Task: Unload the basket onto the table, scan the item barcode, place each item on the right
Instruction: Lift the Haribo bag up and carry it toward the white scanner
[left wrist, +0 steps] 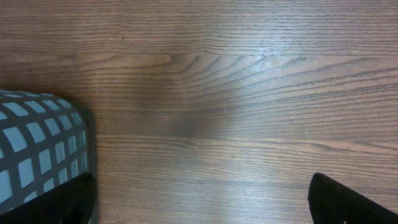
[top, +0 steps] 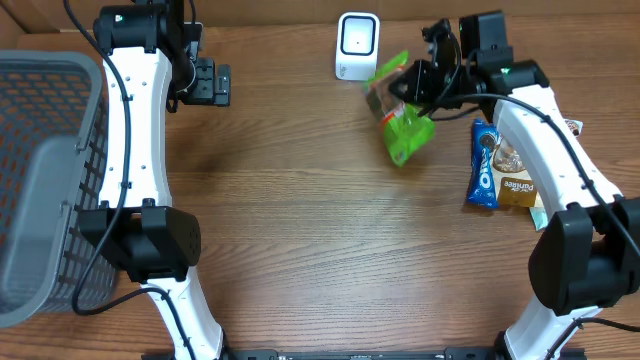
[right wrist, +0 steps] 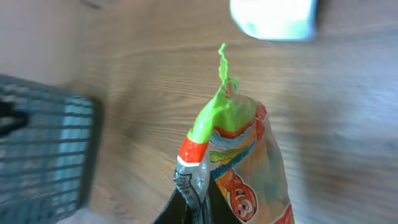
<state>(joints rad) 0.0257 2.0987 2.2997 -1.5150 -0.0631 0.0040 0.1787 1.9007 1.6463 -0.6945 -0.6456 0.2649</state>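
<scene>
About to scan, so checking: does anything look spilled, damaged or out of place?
Nothing stands out. The green snack bag hangs crumpled and tilted from the right gripper near the white scanner, which fits the job. The blue cookie pack lies flat on the table.

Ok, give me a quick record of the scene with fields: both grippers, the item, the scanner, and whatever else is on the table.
right gripper: shut on green plastic snack bag, bag lifted off the table
left gripper: open, holding nothing, at the far left
scanner: white barcode scanner at the far edge, bag just to its right
other items: blue Oreo cookie packet and tan snack packet, side by side under the right arm
basket: grey mesh basket at the left edge
</scene>
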